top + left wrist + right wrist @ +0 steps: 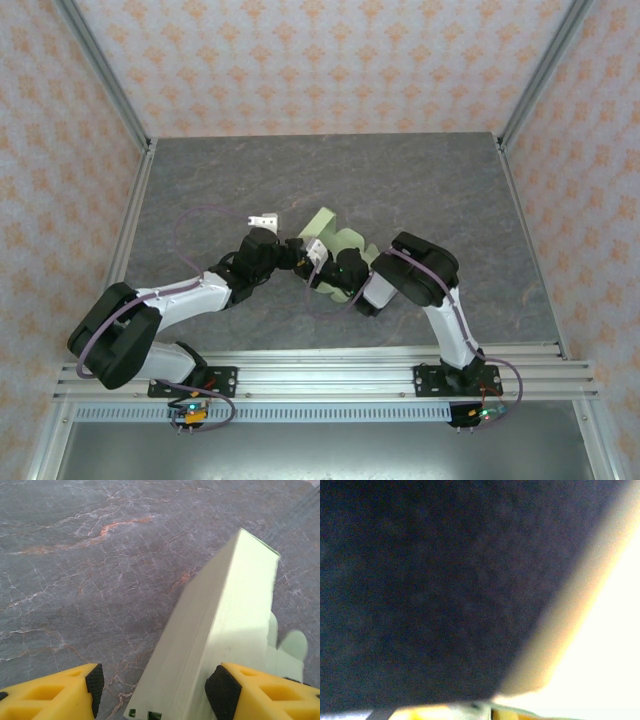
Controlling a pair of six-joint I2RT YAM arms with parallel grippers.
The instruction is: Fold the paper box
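Note:
The paper box (340, 243) is a pale yellow-green card, partly folded, lying mid-table between the two wrists. In the left wrist view a raised panel of the paper box (225, 615) stands tilted between my yellow fingers. My left gripper (158, 692) is open, its black pads wide apart on either side of that panel. From above, the left gripper (297, 253) meets the card's left edge. My right gripper (322, 262) sits low over the card's near side. The right wrist view is a dark blur with pale card (615, 645) at the right, so its jaws are hidden.
A small white piece (263, 219) is fixed on top of the left wrist, above the grey marbled table (430, 190). Aluminium rails (330, 365) run along the near edge, and metal frame posts (130, 220) border the sides. Patterned walls enclose the cell.

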